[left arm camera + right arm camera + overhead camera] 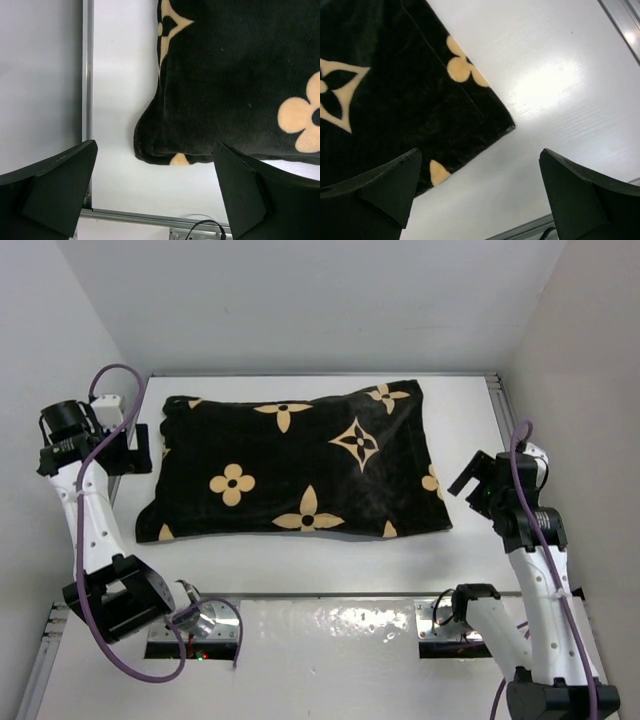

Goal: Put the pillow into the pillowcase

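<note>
Now the pillowcase [300,465] is laid flat in the middle of the table [300,565]. It is thin and looks empty, so the pillow is thought not to be inside, and none of it is seen. The left gripper [155,146] and right gripper [480,152] are held wide open, with nothing gripped. If a corner is tugged, only the empty pillowcase would move.

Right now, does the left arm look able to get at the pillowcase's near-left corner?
Probably yes. The left gripper is open and aimed at that corner of the pillowcase, which shows between its spread fingers in the wrist view. Only bare table surrounds it, so nothing seems to block the approach.
</note>
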{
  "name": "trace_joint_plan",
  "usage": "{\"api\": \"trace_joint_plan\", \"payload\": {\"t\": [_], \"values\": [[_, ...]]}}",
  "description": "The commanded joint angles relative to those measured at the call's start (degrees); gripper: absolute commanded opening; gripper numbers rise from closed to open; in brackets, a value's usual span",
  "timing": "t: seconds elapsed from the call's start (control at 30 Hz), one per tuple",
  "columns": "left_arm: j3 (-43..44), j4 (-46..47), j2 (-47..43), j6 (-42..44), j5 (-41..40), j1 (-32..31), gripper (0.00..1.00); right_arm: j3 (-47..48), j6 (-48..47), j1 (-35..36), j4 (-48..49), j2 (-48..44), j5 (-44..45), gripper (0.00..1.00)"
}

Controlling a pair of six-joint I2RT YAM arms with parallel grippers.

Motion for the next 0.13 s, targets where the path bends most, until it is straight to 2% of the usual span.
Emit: {"api": "trace_joint_plan", "payload": {"t": [0.0,0.1], "values": [[-0.7,0.2,-2.8,1.1,0.6,0.0,1.00,1.5,1.3,0.2,-2.8,0.5,3.1,0.99],[-0.9,0.4,-3.3,1.3,0.4,0.0,1.00,1.2,0.3,0.2,-2.1,-0.8,3.7,0.99]]}}
